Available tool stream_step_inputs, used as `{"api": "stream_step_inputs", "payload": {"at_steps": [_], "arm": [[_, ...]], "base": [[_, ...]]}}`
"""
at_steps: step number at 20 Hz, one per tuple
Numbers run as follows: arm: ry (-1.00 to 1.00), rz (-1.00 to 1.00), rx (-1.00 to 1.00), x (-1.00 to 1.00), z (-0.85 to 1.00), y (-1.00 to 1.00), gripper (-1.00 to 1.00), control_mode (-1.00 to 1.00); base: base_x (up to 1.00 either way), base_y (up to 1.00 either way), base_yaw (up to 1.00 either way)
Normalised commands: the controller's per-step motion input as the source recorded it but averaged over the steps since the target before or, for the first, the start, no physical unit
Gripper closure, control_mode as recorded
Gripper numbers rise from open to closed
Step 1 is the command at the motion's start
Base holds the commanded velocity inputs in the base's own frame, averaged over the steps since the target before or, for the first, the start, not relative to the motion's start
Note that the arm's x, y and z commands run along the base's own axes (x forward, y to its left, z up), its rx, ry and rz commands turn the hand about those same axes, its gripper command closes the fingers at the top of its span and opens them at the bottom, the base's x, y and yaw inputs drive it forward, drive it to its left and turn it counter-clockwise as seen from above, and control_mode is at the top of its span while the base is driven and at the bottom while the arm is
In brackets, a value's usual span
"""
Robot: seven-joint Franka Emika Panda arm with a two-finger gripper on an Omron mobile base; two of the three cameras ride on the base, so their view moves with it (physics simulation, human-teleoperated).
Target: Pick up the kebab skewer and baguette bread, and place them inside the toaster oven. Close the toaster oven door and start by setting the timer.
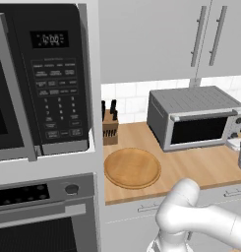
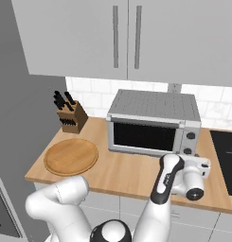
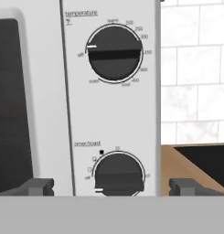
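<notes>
End effector (image 3: 111, 186) open | toaster oven door (image 2: 144, 136) shut | interior dark, unreadable

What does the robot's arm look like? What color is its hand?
The arm is smooth, rounded and glossy white, like fat tubes joined together. Its joints have dark bands and round black caps. The hand is white too. The gripper has two small, dark grey, blocky fingertips.

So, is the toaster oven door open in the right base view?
No, the toaster oven door stands upright and closed against the front of the toaster oven, its dark glass facing the robot.
</notes>
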Motion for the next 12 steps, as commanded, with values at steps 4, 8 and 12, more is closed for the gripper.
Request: {"api": "stream_step_inputs", "payload": {"at_steps": [4,8,12], "arm": [[0.0,0.0,0.0,0.12,-0.03,-0.08,-1.0,-1.0],[0.0,0.0,0.0,0.13,-0.03,-0.01,-1.0,-1.0],[0.0,0.0,0.0,0.1,-0.06,0.0,-1.0,-1.0]], "base": [[0.0,0.0,0.0],[0.0,0.0,0.0],[0.0,0.0,0.0]]}}
